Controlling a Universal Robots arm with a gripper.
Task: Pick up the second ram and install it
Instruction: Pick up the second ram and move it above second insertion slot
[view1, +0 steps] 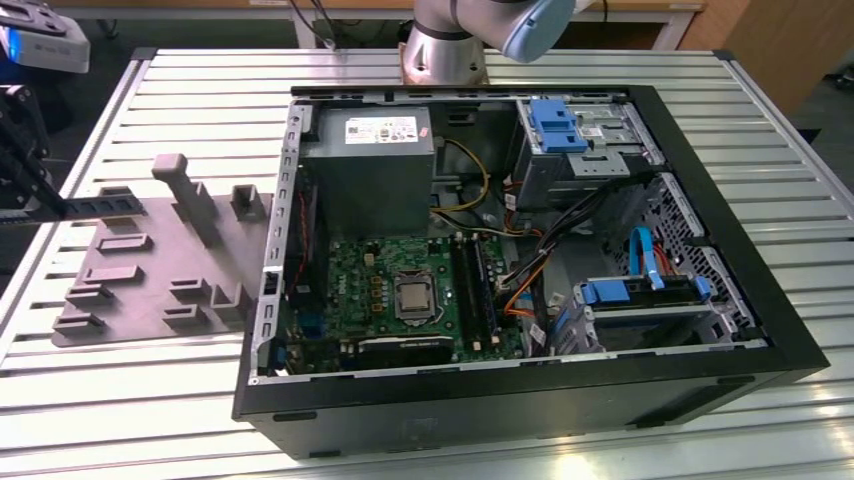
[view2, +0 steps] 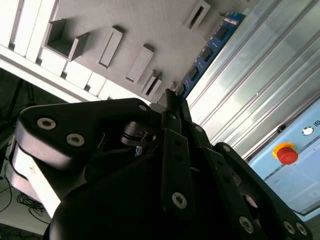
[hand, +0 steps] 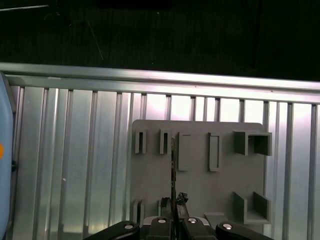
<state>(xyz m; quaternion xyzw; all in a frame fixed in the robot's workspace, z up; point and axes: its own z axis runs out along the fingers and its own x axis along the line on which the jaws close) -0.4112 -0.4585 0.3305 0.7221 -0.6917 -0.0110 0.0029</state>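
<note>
Over the grey fixture plate (hand: 200, 192), the gripper (hand: 173, 201) pinches one end of the second ram (hand: 173, 160).

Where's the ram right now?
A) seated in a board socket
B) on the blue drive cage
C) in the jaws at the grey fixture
C: in the first wrist view the ram runs edge-on out of the gripper across the fixture.

Bright light is glinting off the slatted metal table (view1: 200, 90); a wooden desk (view1: 627, 6) is standing behind it, with dark floor (hand: 200, 35) lying beyond.
</note>
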